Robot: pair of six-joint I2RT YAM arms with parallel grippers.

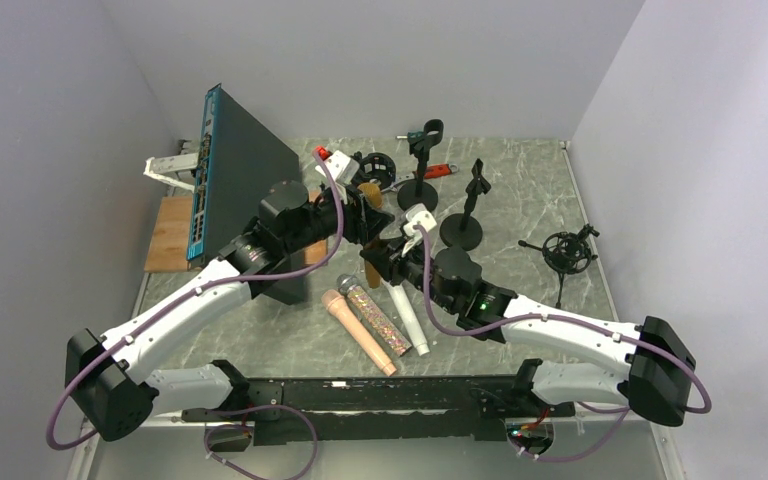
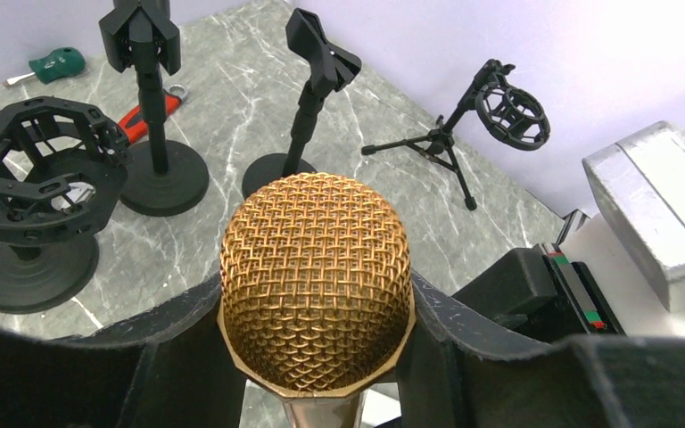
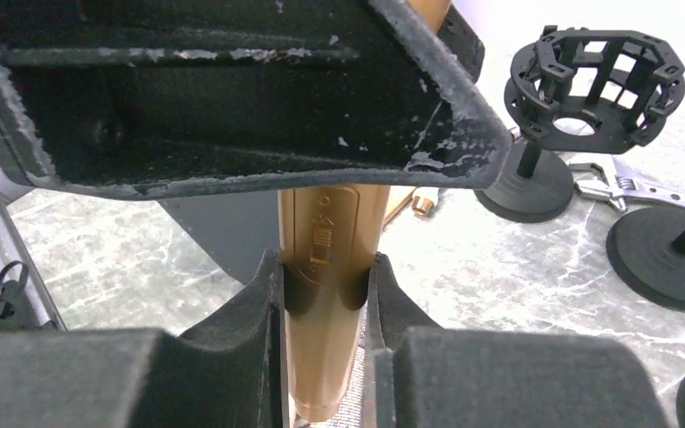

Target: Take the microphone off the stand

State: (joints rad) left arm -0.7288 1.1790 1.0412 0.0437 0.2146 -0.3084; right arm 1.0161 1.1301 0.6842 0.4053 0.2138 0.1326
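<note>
A gold microphone, its mesh head (image 2: 315, 276) filling the left wrist view, hangs above the table's middle (image 1: 370, 195). No stand touches it in any view. My left gripper (image 2: 317, 357) is shut on it just below the head, one finger (image 2: 169, 357) on each side. My right gripper (image 3: 325, 312) is shut on the gold handle (image 3: 325, 267) lower down, with the left gripper's body right above it. In the top view the left gripper (image 1: 365, 215) and right gripper (image 1: 382, 260) meet on the microphone.
Empty stands are behind: a round shock-mount stand (image 2: 36, 187), a clip stand (image 2: 152, 98), a second clip stand (image 2: 308, 98) and a tripod shock mount (image 2: 499, 111). Pink (image 1: 358, 330), glitter (image 1: 375, 312) and white (image 1: 405, 315) microphones lie below. A network switch (image 1: 235, 190) leans at left.
</note>
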